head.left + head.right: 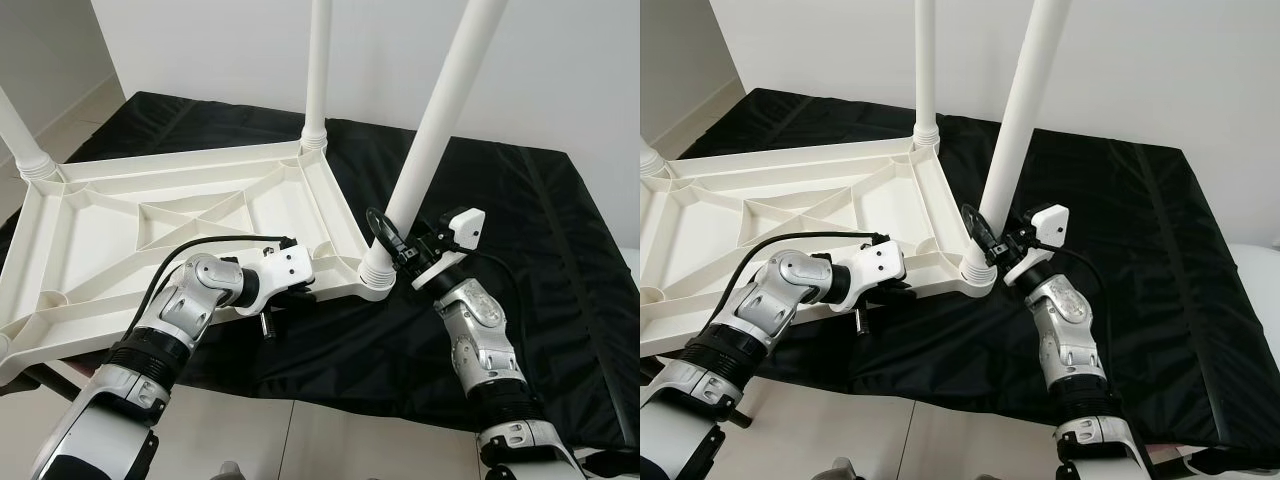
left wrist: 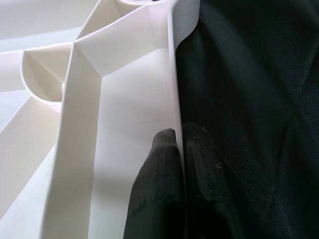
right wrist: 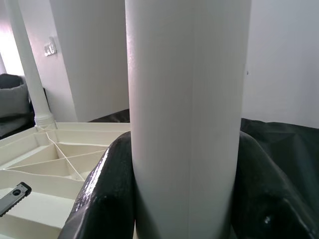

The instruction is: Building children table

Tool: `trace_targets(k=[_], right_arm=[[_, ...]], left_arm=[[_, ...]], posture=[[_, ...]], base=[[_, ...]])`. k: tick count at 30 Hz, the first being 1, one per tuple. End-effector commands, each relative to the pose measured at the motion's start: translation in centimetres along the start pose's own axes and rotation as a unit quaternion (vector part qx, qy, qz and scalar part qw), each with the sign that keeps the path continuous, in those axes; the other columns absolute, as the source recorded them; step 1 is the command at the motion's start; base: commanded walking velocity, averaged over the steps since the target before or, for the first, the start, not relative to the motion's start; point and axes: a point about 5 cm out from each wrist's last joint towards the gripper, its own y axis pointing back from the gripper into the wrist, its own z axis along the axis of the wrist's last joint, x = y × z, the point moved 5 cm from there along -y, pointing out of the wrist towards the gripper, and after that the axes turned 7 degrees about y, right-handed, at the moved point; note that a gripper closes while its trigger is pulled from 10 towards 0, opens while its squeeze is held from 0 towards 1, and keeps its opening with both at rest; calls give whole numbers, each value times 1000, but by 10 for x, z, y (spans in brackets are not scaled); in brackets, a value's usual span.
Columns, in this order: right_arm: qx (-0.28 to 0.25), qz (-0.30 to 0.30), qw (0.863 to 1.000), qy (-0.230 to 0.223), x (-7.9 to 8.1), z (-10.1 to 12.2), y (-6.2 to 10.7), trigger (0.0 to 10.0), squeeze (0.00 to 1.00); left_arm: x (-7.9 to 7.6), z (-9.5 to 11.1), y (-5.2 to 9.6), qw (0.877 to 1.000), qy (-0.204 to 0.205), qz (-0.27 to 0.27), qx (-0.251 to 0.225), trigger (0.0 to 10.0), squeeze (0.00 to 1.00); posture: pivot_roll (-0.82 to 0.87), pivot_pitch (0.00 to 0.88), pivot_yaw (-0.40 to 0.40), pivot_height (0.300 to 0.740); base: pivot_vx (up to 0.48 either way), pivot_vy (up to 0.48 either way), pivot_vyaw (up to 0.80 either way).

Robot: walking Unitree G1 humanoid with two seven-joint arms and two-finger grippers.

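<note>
Hidden or cut off: the near white leg [image 1: 432, 130] and the far leg [image 1: 318, 70] are running out of the top of the head view, so their ends are not showing; a third leg [image 1: 22, 135] is being cropped at the left edge, and the tabletop's lower left corner is slipping out of frame.
Hard to make out: the left hand's fingertips are lying partly under its white wrist housing in the head view.
Tabletop: the white ribbed children's tabletop [image 1: 150, 225] is lying upside down across the left and centre of the frame, resting on a black padded sheet [image 1: 520, 240] that is covering the surface beneath.
Left hand: the left hand [image 1: 283, 300] is sitting at the lower centre of the frame, pinching the tabletop's near edge wall; in its wrist view one black finger [image 2: 157, 184] is pressing the inner face and the other the outer face of that thin wall.
Right hand: the right hand [image 1: 388, 243] is sitting just right of centre, its curved fingers [image 3: 107, 194] wrapping the near leg low down, just above its ribbed socket collar [image 1: 377, 272] at the tabletop's corner.
</note>
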Motion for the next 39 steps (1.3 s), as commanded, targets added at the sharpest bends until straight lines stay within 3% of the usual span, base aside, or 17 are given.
trace_targets(k=[1,15,39], right_arm=[[89,-34,995,-27,-7,-43,31,10000,0],[103,-42,994,-19,0,-47,24,10000,0],[77,-98,992,-5,13,-35,25,10000,0]], left_arm=[[22,-2,11,996,-3,85,1,10000,0],[23,-1,10,996,-4,85,0,10000,0],[24,1,9,996,-5,84,-1,10000,0]], posture=[[7,26,-17,740],[14,18,-22,740],[2,21,-18,740]], base=[[0,0,0],[0,0,0],[0,0,0]])
